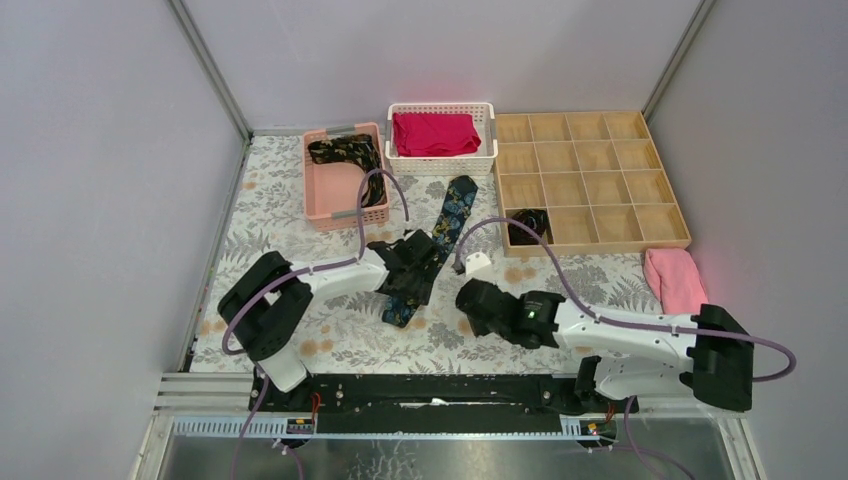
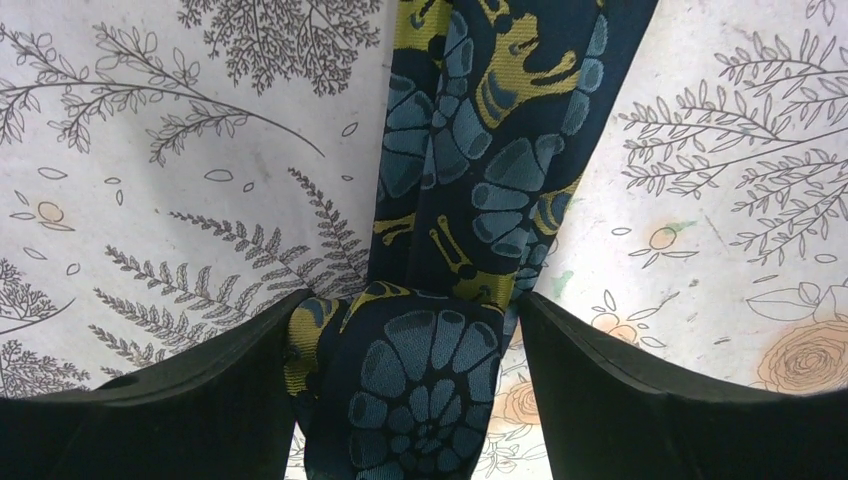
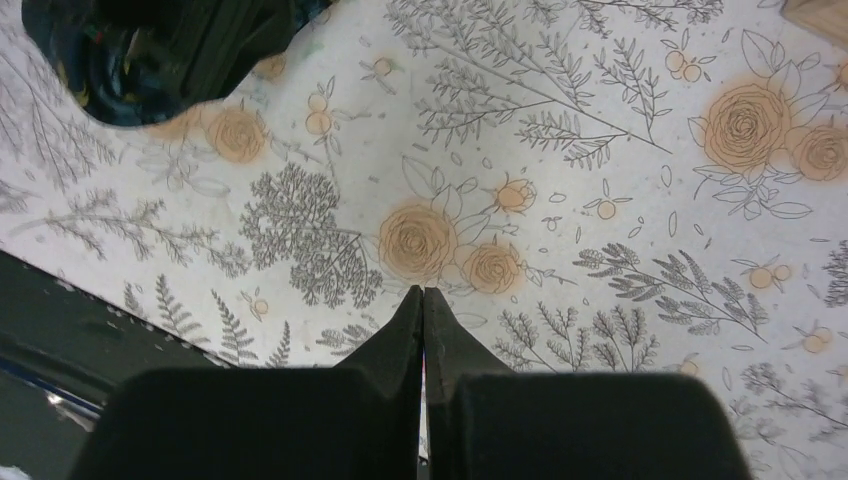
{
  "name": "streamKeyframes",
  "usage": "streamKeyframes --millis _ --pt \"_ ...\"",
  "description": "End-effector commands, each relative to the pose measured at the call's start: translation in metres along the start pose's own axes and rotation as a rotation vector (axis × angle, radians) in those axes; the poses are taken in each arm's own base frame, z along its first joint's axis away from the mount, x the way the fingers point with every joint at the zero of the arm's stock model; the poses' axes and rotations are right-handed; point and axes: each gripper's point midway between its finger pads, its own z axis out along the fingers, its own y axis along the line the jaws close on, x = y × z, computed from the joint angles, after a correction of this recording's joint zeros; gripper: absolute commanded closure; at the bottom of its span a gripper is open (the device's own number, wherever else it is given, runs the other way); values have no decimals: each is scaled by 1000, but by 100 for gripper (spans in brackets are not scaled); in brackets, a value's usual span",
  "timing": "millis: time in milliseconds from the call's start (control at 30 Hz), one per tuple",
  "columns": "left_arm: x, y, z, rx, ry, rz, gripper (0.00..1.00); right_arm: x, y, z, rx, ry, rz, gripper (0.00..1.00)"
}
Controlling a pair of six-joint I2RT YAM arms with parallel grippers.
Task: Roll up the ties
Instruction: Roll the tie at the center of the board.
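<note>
Woven floral tie (image 2: 480,150), folded end inside spread left gripper (image 2: 412,305); right gripper (image 3: 422,300) pressed together.

Bench (image 1: 350,335) under a white cover printed with grey ferns and orange roses. Along the far side, left to right: pink plastic basket (image 1: 312,195), white slatted plastic basket (image 1: 440,166), shallow wooden tray of square compartments (image 1: 600,243). Before the baskets, a long black necktie with blue-teal and gold flowers (image 1: 456,207), flat and slantwise, near end doubled over. Near the right edge, a folded pink towel (image 1: 675,280).
</note>
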Motion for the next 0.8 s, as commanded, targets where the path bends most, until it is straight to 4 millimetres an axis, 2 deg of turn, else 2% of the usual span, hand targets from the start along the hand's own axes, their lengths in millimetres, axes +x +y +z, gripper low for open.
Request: streamKeyframes --millis 0,133,200,233,267,300,367,400,667,767 --pt "-8 -10 11 23 -12 36 19 -20 5 -16 145 -94 -181 100" --pt "-15 -20 16 47 -3 43 20 -24 27 -24 228 -149 -364 100" --pt "-15 -22 19 53 8 56 20 -24 38 -25 273 -167 -448 95" --pt "-13 -23 20 55 18 64 19 -25 42 -25 300 -174 -487 88" --pt "-11 -22 21 57 26 68 19 -22 47 -21 325 -173 -530 76" --pt "-8 -23 22 65 36 73 18 -23 53 -22 330 -185 -555 73" --pt "-3 -23 24 72 48 77 18 -18 66 -16 339 -189 -622 59" --pt "-1 -24 25 78 53 82 18 -15 74 -14 337 -192 -649 57" --pt "12 -25 27 114 81 99 18 -6 132 8 304 -239 -835 55" --pt "16 -28 26 146 91 106 17 -5 151 13 271 -265 -893 47"
